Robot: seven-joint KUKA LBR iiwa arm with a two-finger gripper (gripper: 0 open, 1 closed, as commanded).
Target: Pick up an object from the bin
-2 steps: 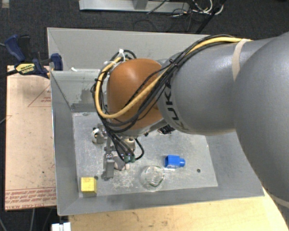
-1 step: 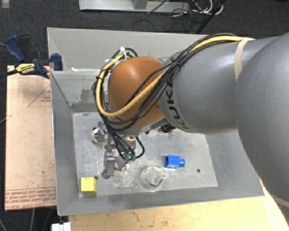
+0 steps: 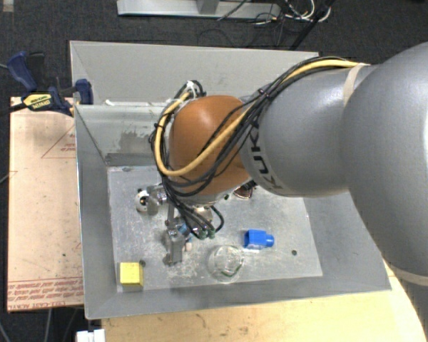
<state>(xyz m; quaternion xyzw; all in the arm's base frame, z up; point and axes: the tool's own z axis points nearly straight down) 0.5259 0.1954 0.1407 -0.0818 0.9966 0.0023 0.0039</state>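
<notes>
Grey metal bin (image 3: 299, 258) has the gripper (image 3: 173, 251) low over its floor, between a small yellow cube (image 3: 131, 274) near the front left corner and a clear round cup (image 3: 226, 261) beside a small blue block (image 3: 257, 239), and whether it clasps anything I cannot tell

Dark letters (image 3: 255, 158), apparently "KU", stand on the grey arm (image 3: 310, 137)

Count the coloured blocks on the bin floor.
2. A yellow block at the view's lower left, left of the gripper; a blue block right of the gripper, beside a clear cup. The arm covers the floor's middle, so more may be hidden.
</notes>
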